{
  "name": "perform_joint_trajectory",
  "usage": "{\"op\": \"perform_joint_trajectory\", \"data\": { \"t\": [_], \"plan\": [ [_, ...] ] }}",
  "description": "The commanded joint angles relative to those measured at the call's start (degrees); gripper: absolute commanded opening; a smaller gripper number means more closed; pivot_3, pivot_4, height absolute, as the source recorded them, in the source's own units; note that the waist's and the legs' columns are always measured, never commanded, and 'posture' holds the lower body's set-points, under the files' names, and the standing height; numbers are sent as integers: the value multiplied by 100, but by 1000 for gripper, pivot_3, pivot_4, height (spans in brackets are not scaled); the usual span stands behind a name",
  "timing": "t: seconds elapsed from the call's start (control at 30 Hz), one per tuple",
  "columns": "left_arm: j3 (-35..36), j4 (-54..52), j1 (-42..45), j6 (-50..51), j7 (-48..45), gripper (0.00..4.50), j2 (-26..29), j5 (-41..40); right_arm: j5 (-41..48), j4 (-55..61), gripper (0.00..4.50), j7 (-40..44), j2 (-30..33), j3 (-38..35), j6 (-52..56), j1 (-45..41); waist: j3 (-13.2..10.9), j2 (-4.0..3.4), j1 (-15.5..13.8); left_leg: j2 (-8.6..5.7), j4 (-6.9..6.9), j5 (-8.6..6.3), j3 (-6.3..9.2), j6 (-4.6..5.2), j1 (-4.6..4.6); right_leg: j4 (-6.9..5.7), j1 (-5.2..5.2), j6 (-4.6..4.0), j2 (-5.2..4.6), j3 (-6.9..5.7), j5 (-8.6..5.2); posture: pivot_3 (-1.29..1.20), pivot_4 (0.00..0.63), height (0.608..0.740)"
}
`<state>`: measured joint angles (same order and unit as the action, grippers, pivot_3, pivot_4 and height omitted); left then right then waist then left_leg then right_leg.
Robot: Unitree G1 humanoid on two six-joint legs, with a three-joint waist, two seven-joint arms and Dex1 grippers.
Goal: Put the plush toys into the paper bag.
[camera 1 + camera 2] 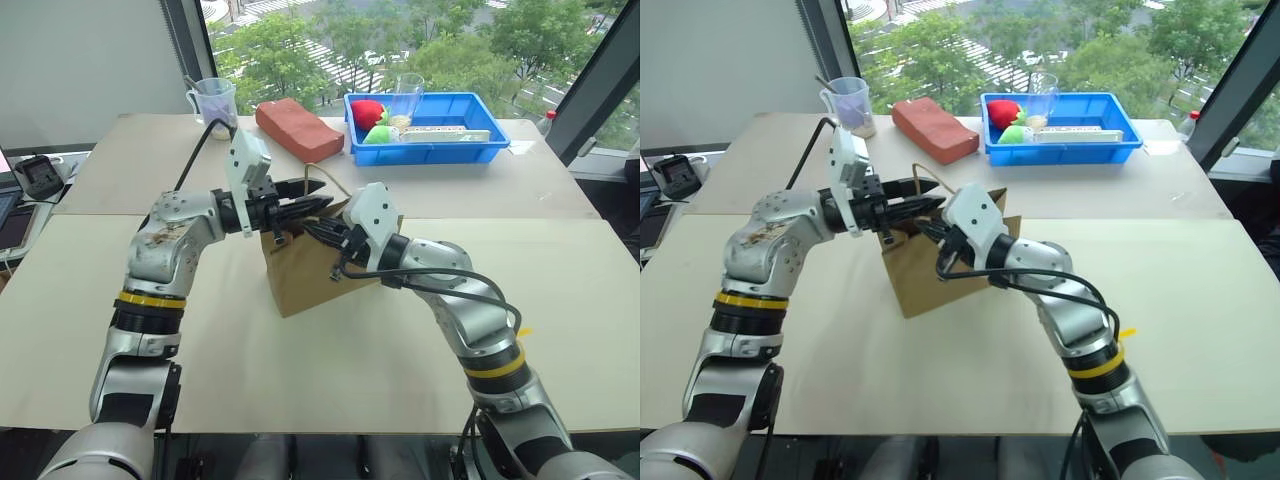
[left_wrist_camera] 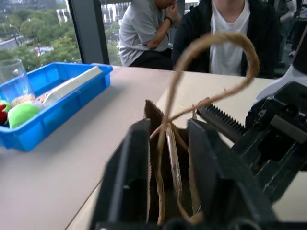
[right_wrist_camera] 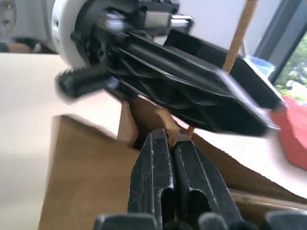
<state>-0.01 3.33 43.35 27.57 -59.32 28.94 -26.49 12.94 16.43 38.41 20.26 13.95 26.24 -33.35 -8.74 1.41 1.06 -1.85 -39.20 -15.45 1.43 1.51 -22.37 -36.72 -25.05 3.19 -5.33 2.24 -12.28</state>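
The paper bag [image 1: 305,275] stands mid-counter; left gripper [image 1: 305,206] spread around its handle, right gripper [image 3: 173,158] pinching its other handle; no toys seen going in.

Two pale beige bench [image 1: 330,360] tops stand end to end, a seam running across between them, the far one [image 1: 140,160] reaching to a wall of large windows [image 1: 420,40]. Dark window frames [image 1: 185,40] slant up near the far left corner and at the far right. Daylight comes in through the glass, with green treetops and a striped road below outside. A plain white wall [image 1: 80,60] fills the far left. In the left wrist view two people [image 2: 225,33] sit beyond the bench edge, one in grey, one in a dark jacket over white.
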Motion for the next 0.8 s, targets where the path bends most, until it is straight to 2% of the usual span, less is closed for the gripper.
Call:
{"op": "perform_joint_trajectory", "data": {
  "t": [0.03,0.1,0.23,0.3,0.53,0.7,0.8],
  "plan": [
    [326,-630,-116,267,101,3650,260,-280,417,463,1659,340,230,-307,136,12,0,0,1,0,0,0,0,1,0,0,0,0,0,0,0,0,150,740],
    [560,-930,-282,466,188,4500,473,-432,684,625,2358,533,429,-463,375,-1,0,0,0,0,0,0,0,1,0,0,1,0,0,1,0,0,150,740],
    [1018,-1381,-663,863,361,4500,829,-799,1253,895,3739,764,742,-753,948,-155,0,0,2,7,0,-1,0,1,3,0,1,0,1,1,0,0,150,740],
    [1314,-1691,-1143,1048,170,4500,1194,-1022,1746,983,4433,993,1032,-1013,1433,-433,-1,-1,36,16,0,-1,0,2,3,0,1,0,2,1,0,0,150,740],
    [1318,-1813,-2112,469,-450,4500,1859,-853,2990,972,4474,1268,1749,-1572,2711,-1107,-1,-2,-30,27,12,-3,-3,4,7,51,7,-6,2,-7,-1,0,150,740],
    [964,-1494,-2226,-170,-459,4500,1606,-510,4197,728,4474,1448,2154,-1934,3803,-1815,-2,-2,-67,23,13,-5,-5,8,2,64,11,-10,-6,-8,1,0,150,740],
    [744,-1199,-2189,-654,-404,4500,1369,-194,4343,749,4474,1501,2340,-1869,3907,-2023,-2,-2,-63,28,16,-8,-5,11,4,65,12,-10,-5,-13,1,0,150,740]
  ]
}}
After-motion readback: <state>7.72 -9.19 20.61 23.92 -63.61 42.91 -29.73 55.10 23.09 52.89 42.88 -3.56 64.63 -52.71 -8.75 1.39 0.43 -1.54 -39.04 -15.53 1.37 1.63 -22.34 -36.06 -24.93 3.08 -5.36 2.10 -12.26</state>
